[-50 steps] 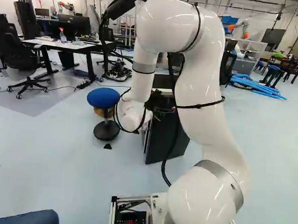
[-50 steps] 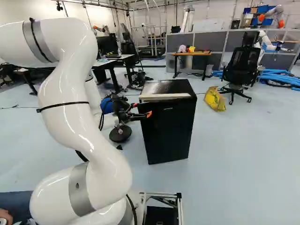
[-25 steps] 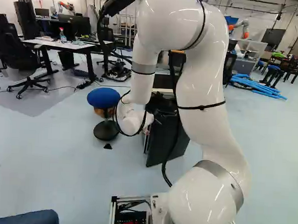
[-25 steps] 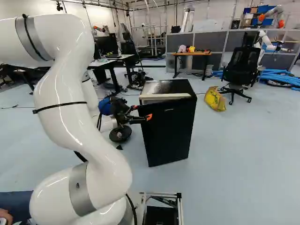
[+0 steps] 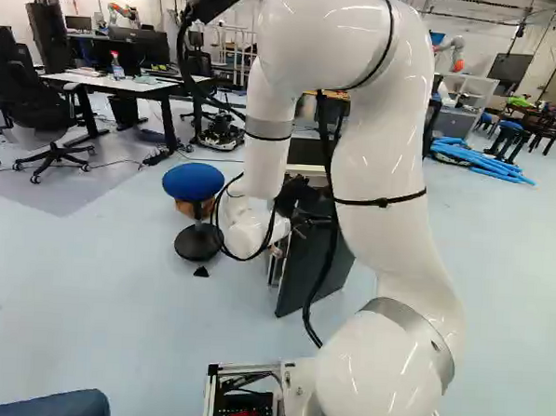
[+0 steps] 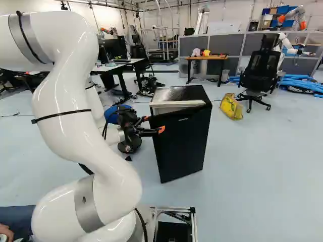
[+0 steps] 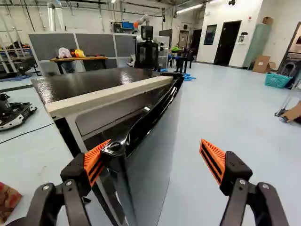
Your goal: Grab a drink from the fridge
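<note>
Pale flr, blue stool L of fridge, yellow bag R; end effector spread, ajar door btwn.

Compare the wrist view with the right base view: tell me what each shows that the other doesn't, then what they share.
Only the wrist view: a teal basket and a cardboard box near it.

Only the right base view: the arm's white links, a blue stool and a yellow bag.

Both: the fridge, the hand with its fingers apart, a wood-topped table and a black office chair.
</note>
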{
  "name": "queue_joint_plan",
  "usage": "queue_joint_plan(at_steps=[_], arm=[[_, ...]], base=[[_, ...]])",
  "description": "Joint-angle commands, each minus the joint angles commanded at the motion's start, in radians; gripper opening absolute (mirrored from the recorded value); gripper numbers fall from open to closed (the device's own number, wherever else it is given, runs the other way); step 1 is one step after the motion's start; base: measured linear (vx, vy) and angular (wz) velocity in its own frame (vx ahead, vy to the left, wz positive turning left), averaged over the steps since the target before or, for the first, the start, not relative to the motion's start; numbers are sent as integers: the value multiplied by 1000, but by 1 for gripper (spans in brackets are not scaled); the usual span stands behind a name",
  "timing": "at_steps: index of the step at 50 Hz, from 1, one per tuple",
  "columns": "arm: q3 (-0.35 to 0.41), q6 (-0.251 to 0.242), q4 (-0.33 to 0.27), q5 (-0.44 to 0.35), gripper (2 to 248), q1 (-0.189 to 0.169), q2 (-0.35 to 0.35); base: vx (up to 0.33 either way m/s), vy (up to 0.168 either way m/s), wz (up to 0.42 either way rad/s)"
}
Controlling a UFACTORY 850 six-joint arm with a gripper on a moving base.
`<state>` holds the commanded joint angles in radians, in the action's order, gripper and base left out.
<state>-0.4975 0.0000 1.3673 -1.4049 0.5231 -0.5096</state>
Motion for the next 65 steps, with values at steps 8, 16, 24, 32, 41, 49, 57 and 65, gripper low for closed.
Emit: queue_joint_plan(at_steps=[8, 16, 24, 32, 41, 49, 57, 65], arm=[[21, 0, 28, -7, 247, 8, 10], [41, 0, 57, -8, 247, 17, 20], [60, 0, 89, -8, 247, 25, 29], [79, 0, 125, -8, 247, 34, 37], [100, 0, 170, -8, 247, 45, 46], [120, 0, 211, -8, 247, 56, 53], [140, 0, 256, -8, 247, 67, 60], [160, 0, 302, -8, 247, 80, 65]], base=[[0, 0, 0], [0, 0, 0], [0, 0, 0], [0, 0, 0], [0, 0, 0], [0, 0, 0], [0, 0, 0], [0, 0, 0]])
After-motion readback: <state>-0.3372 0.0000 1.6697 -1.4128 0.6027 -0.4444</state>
